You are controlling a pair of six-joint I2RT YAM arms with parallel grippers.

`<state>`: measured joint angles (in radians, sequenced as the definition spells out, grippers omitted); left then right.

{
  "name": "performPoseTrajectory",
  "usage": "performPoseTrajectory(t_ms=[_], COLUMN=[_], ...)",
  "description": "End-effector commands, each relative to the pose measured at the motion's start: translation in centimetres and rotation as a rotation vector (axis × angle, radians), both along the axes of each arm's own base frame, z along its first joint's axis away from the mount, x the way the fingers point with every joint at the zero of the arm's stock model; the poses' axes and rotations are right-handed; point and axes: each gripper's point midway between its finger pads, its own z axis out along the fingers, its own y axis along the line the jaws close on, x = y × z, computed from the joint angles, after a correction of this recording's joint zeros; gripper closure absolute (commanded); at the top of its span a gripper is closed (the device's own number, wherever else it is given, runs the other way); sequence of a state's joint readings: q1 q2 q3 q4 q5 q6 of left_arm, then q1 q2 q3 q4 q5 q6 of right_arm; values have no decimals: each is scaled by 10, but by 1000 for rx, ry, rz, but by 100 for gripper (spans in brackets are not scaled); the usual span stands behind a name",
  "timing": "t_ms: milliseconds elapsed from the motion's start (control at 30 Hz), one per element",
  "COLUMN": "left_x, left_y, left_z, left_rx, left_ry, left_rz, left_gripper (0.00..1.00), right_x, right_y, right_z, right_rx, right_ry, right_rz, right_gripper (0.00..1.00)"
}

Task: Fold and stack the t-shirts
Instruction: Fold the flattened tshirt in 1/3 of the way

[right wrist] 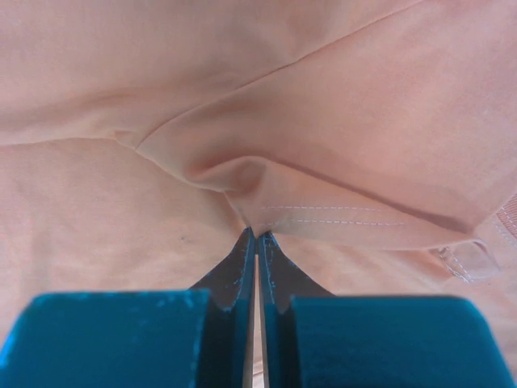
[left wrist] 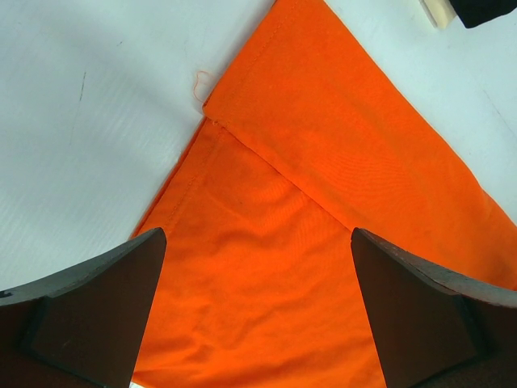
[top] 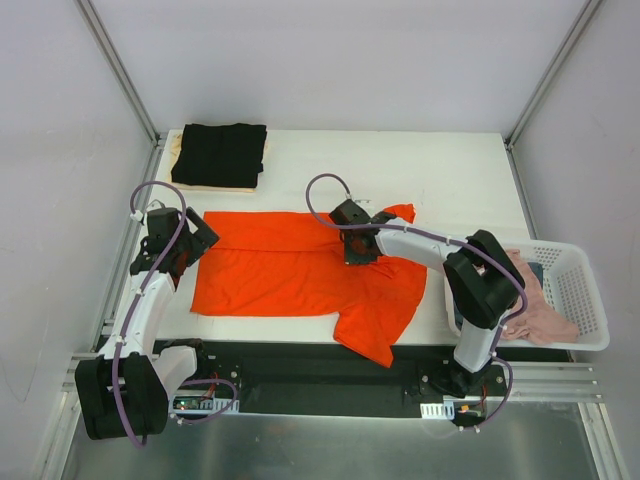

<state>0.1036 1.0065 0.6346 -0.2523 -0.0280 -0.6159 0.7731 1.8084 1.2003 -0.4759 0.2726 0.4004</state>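
We look down on a smooth white table (top: 400, 160) closed in by pale grey walls (top: 60, 150), with metal posts (top: 120, 70) slanting up at the far corners.

The orange-red t-shirt (top: 290, 275) lies across the middle with its far side folded over, matte woven cloth with a stitched hem. One sleeve points to 5 o'clock over the near edge. A loose thread curls off its hem at the 9 o'clock end.

At 11 o'clock sits a black t-shirt (top: 220, 153), folded to a neat rectangle on a cream layer (top: 212, 187) of which only a thin border shows.

At 3 o'clock a white plastic lattice basket (top: 590, 300) holds crumpled pink cloth (top: 535, 312). A dark patch beside that cloth is too hidden to name.

The left gripper (top: 190, 245) hangs over the shirt's 9 o'clock hem, its dark fingers (left wrist: 105, 307) spread wide with nothing between them.

The right gripper (top: 358, 250) is at the collar end, toward 1 o'clock. Its jaws are clenched on a puckered fold of the orange-red shirt. Up close the cloth looks washed-out peach, and the neck opening lies under the arm.
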Motion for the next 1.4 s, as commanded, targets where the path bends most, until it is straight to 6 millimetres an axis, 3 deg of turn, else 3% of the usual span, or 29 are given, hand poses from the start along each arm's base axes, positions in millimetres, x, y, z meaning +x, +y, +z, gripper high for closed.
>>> performPoseTrajectory(t_ms=[0, 300, 500, 767, 833, 867, 900, 1100, 1267, 1300, 1367], left_x=[0, 1, 0, 0, 1, 1, 1, 2, 1, 1, 2], left_y=[0, -1, -1, 1, 0, -1, -1, -3, -3, -3, -4], left_z=[3, 4, 5, 5, 4, 4, 3, 0, -1, -1, -1], left_rx=[20, 16, 18, 25, 21, 21, 20, 13, 12, 9, 7], left_ry=[-7, -9, -10, -4, 1, 0, 6, 17, 22, 22, 24], left_rz=[-13, -19, -19, -17, -22, -24, -27, -34, -37, -39, -45], left_gripper=[1, 1, 1, 1, 1, 1, 1, 1, 1, 1, 1], right_x=[1, -19, -31, -39, -41, -47, -40, -43, -47, -55, -47], right_y=[16, 43, 60, 62, 56, 53, 42, -17, -43, -47, -48], right_z=[23, 46, 38, 34, 38, 44, 48, 77, 63, 51, 45], right_rx=[91, 298, 364, 336, 280, 239, 179, -74, -32, -18, 49], right_ry=[-21, 59, 155, 203, 187, 186, 129, -4, 18, 62, 64], right_rz=[-11, -50, -78, -37, 19, 45, 40, 17, -47, -54, -86], right_gripper=[99, 99, 99, 79, 72, 64, 60, 49, 52, 52, 53])
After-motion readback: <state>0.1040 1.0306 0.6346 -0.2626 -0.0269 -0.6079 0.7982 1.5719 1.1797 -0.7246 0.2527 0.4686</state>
